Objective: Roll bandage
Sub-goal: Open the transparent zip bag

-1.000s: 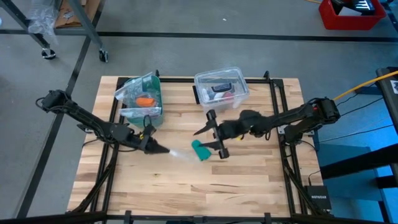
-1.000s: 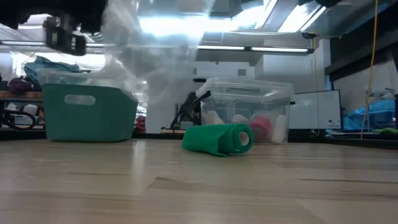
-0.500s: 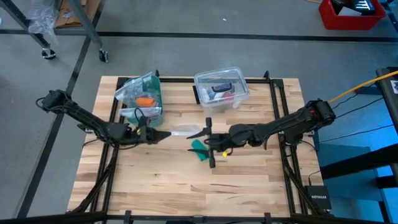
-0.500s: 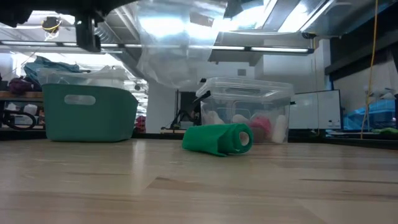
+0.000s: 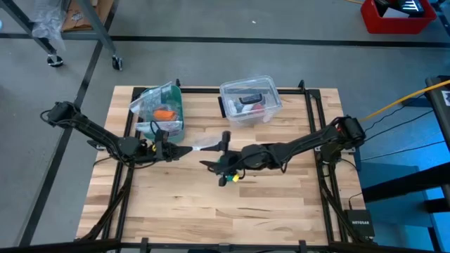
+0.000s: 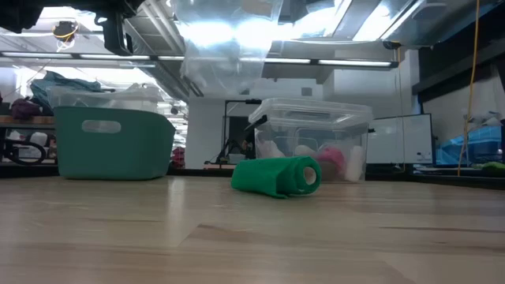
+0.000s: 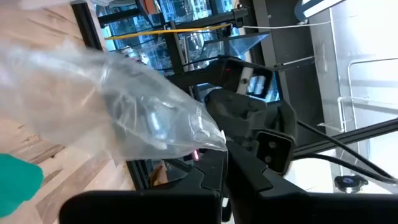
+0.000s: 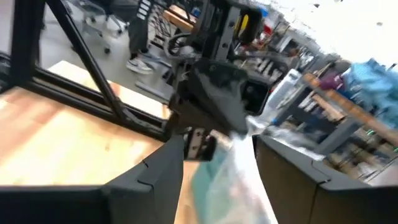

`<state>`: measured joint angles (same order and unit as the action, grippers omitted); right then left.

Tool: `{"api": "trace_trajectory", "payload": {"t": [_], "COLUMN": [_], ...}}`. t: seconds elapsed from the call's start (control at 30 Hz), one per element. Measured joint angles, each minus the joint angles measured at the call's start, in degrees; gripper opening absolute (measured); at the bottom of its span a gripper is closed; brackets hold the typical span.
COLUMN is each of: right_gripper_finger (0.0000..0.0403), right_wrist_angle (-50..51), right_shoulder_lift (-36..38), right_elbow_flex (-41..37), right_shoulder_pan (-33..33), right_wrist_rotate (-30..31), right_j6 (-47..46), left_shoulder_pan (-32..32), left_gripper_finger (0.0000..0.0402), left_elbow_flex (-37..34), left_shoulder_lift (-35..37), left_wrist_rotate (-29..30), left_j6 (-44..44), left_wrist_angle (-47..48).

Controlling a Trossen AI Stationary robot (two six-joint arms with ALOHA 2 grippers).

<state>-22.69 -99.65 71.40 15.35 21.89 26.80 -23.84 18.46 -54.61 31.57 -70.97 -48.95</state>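
The bandage [image 6: 276, 177], a green roll, lies on its side on the wooden table [image 5: 281, 204]; in the high view my right gripper covers most of it. My left gripper [image 5: 181, 150] is shut on a clear plastic bag [image 5: 202, 146] held above the table's middle. My right gripper [image 5: 220, 157] is open, level and facing the left one. In the right wrist view the bag's free end [image 8: 233, 177] lies between its two fingers [image 8: 158, 171]; whether they touch it I cannot tell. The left wrist view shows the bag [image 7: 124, 112] with the right gripper behind it. My left gripper pinches one end of the clear bag [image 5: 190, 148] between its two fingers, coming level from the table's left side. The bag is clear of the table and reaches out toward the right gripper, crumpled and slack. The exact spot of the hold is hidden by the fingers.
A teal basket [image 5: 160, 111] holding an orange item [image 5: 163, 113] stands at the far left. A clear lidded box [image 5: 249, 100] stands at the far middle. Bare wood lies along the near half of the table.
My right gripper has moved toward the table's left, over the bandage and up to the bag, rolling as it went. My left gripper has tipped up, and the bag has risen from slanting down toward the table to about level. The bandage has stayed in place.
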Motion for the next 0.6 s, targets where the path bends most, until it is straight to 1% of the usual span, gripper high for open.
{"api": "trace_trajectory", "payload": {"t": [0.13, 0.27, 0.43, 0.6], "right_gripper_finger": [0.02, 0.02, 0.0199, 0.0177], "right_wrist_angle": [1.2, 2.1, 2.3, 2.5], "right_shoulder_lift": [-1.1, -1.8, -1.7, -1.7], "right_elbow_flex": [2.6, 3.2, 3.3, 3.3], "right_shoulder_pan": [0.0, 0.0, 0.0, 0.0], "right_wrist_rotate": [1.2, 3.1, 3.2, 3.2], "right_j6": [4.8, 6.9, 9.2, 11.3], "left_shoulder_pan": [0.0, 0.0, 0.0, -0.1], "left_gripper_finger": [0.0, 0.0, 0.0, 0.0], "left_elbow_flex": [0.0, 0.0, 0.1, 0.1], "left_shoulder_lift": [0.0, 0.0, 0.0, 0.0], "left_wrist_rotate": [0.0, 0.0, 0.0, 0.0], "left_j6": [0.5, 0.5, 0.5, 0.5], "left_wrist_angle": [-0.2, -0.1, -0.1, -0.2]}}
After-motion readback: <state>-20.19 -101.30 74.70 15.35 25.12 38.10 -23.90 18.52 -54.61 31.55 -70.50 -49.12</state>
